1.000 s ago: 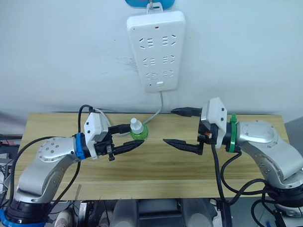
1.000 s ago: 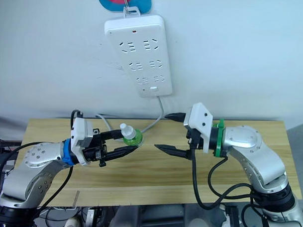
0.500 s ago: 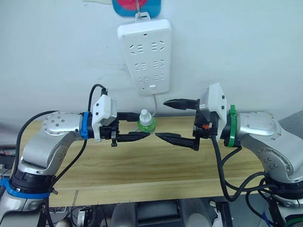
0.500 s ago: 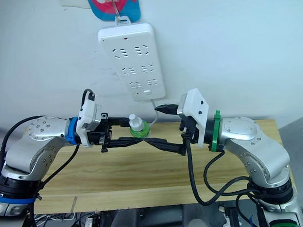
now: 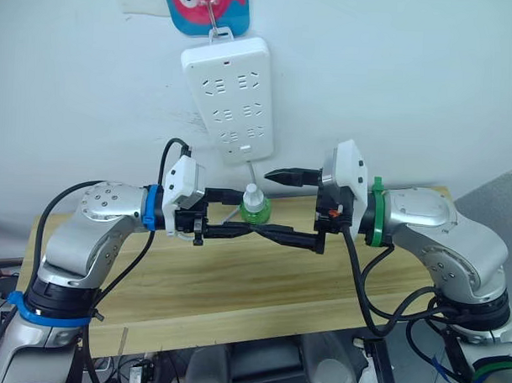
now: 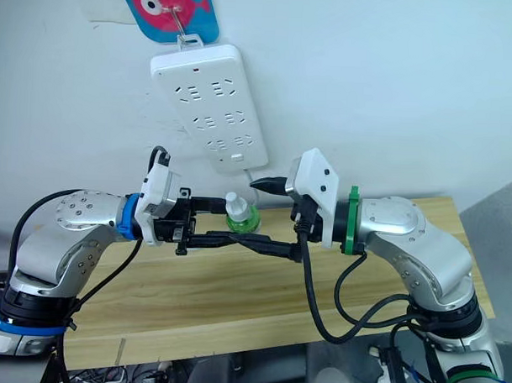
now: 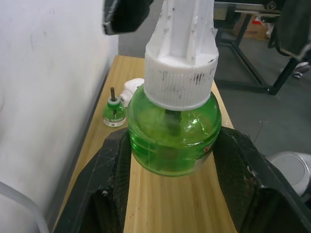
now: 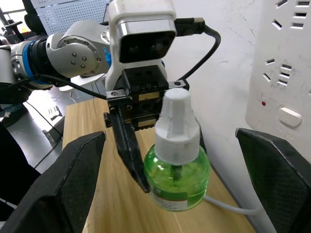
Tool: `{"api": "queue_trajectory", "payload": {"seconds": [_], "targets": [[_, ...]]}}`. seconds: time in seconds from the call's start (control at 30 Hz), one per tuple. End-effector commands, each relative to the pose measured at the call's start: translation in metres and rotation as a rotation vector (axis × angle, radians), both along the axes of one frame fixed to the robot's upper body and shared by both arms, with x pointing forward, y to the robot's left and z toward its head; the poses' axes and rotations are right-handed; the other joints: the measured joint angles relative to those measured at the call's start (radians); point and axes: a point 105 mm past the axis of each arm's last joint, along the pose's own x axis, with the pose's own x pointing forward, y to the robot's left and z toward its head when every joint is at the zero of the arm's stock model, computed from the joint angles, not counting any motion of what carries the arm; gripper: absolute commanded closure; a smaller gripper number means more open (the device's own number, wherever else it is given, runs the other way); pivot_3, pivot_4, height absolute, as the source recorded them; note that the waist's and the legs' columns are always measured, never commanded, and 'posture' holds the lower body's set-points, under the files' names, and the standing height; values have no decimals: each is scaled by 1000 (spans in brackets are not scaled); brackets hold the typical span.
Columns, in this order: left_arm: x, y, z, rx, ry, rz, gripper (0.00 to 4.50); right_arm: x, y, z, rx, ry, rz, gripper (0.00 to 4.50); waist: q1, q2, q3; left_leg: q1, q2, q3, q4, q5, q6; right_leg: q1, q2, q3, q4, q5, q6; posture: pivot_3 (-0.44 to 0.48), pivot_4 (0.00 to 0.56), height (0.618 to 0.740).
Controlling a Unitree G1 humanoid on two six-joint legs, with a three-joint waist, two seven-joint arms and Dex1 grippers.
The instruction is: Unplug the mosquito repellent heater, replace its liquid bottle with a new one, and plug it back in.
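Lowest and widest, a light wooden table (image 5: 236,275) set against a white wall. Above it, hung on that wall, a long white multi-socket power strip (image 5: 228,98) with its grey cable dropping towards the table's rear edge.

Reaching in from the robot's left, the left gripper (image 5: 232,212), clamped on a round green liquid bottle with a white ribbed cap (image 5: 253,210): black fingers (image 7: 112,179) pressed against both sides of its belly, bottle upright and held above the table just below the strip.

Facing it from the other side, the right gripper (image 5: 265,201), spread wide, one finger above and one below the bottle in the eye views, touching neither side in the right wrist view.

Farther along the table by the wall, seen from the left wrist, the small white rounded plastic mosquito repellent heater (image 7: 132,91), partly hidden behind the held bottle. Just beside it, upright, a smaller green bottle with a bare dark wick (image 7: 113,112).
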Motion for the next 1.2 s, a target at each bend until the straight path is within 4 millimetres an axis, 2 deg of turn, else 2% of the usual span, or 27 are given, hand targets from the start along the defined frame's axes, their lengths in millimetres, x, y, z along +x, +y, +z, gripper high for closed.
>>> {"api": "queue_trajectory", "payload": {"seconds": [0.03,0.33,0.43,0.5,0.53,0.8,0.9,0.97,1.2], "targets": [[-7,-4,9,-12,-49,-22,2350,-5,4,6,13,-43,30,0,0,0,0,0,0,0,1,0,0,0,0,0,0,0,0,-225,270,740],[-8,-7,14,-24,-71,-17,2350,-1,6,4,3,-41,32,0,6,0,0,1,0,0,5,1,1,0,0,2,5,0,0,-211,262,740],[-10,-8,16,-24,-73,-20,2350,0,7,5,4,-46,32,577,7,0,0,1,0,0,5,1,1,0,0,2,4,0,0,-204,262,740],[-10,-9,16,-24,-73,-22,2350,-1,8,5,8,-51,38,1345,7,0,0,1,0,0,5,1,1,0,0,2,4,0,0,-202,261,740],[-11,-8,16,-23,-72,-21,2350,-1,9,6,10,-52,41,1592,7,0,0,1,0,0,5,1,1,0,0,2,5,0,0,-199,262,740],[-12,-9,16,-18,-64,-23,2350,-4,11,8,19,-63,66,1592,12,0,0,1,0,0,5,1,1,0,0,2,5,0,0,-197,261,740],[-13,-9,16,-16,-60,-24,2350,-6,12,8,19,-65,78,2209,15,0,0,1,0,0,5,1,1,0,0,2,5,0,0,-196,264,740],[-14,-8,16,-15,-54,-25,2350,-8,12,9,21,-66,91,2876,18,0,0,1,0,0,5,1,1,0,0,2,5,0,0,-191,272,740],[-16,-6,14,-20,-27,-36,2350,-14,15,9,20,-65,148,2876,28,0,0,1,0,0,5,1,1,0,0,2,5,0,0,-180,300,740]]}}
